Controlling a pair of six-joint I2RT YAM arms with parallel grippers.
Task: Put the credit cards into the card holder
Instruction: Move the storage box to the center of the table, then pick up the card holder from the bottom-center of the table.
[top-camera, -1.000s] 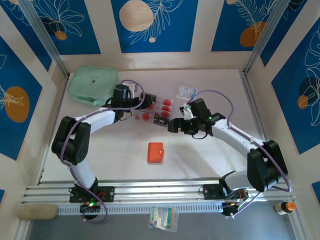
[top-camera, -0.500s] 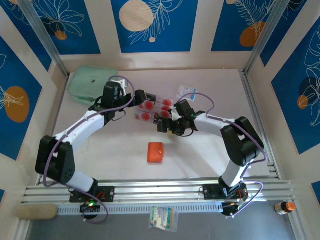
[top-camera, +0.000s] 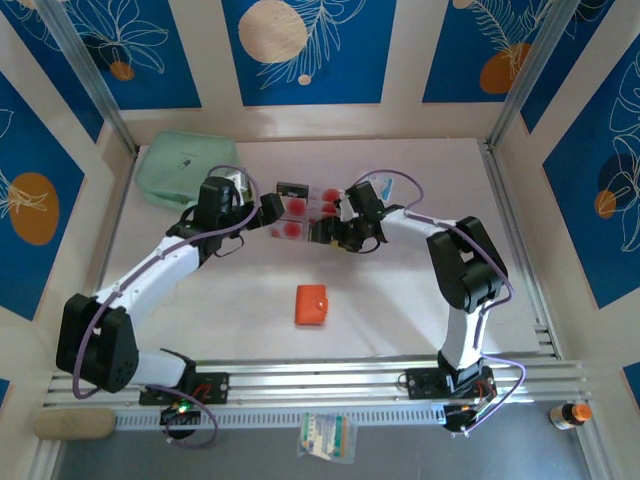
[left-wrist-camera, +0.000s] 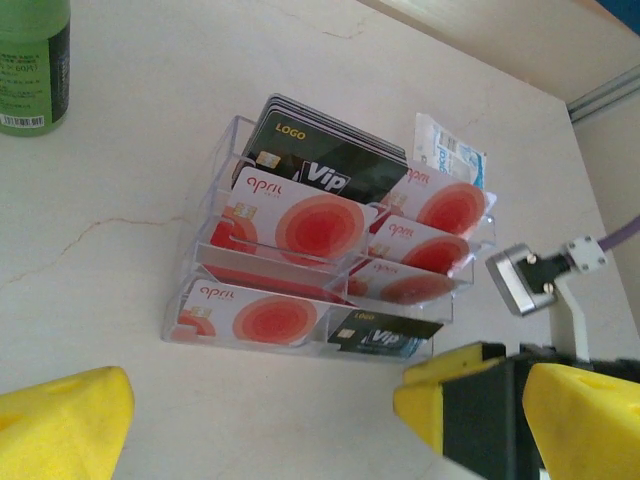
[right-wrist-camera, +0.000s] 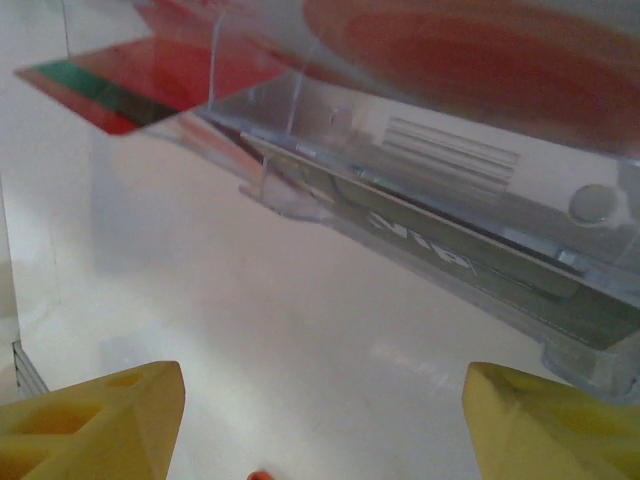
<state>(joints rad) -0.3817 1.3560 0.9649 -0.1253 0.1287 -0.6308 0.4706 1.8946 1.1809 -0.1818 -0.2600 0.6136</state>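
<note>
Overhead camera looks down; both wrist cameras closely face the rack (left-wrist-camera: 205, 255).

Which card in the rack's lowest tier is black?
The lone VIP card, right of the white red-circled card in the left wrist view; other black cards stand at the back.

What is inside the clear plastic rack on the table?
The clear rack holds white cards with red circles and black cards, standing in tiers. Cards behind the front ones are mostly covered, so their number is unknown.
</note>
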